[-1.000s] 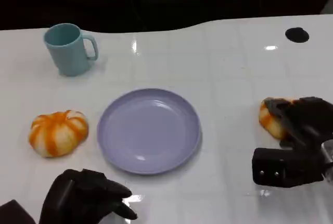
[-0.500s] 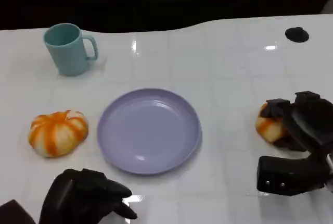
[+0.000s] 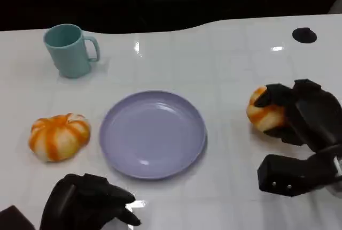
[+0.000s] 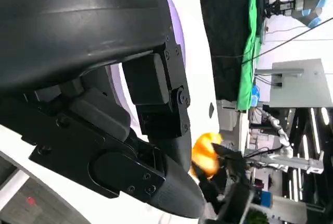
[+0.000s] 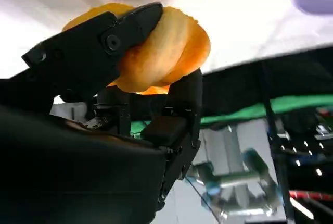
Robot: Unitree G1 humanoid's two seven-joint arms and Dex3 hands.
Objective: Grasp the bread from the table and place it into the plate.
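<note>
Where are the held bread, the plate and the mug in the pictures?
bread [image 3: 262, 115], head view, on its orange crust left of the fingers.
plate [image 3: 115, 152], head view, on its lower left rim.
mug [image 3: 67, 56], head view, on its teal wall.

A glossy white counter [image 3: 235, 59] is seen, marked with faint grid lines and light glare. Darkness lies behind it. A green curtain [image 4: 251, 36] and what may be shelving are glimpsed beyond.

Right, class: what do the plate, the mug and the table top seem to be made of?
Plate: likely matte lilac plastic, with soft, dull highlights. Mug: teal, probably the same plastic, though glazed ceramic is possible. Table: white and glossy, reflecting lamps sharply; perhaps laminate.
</note>
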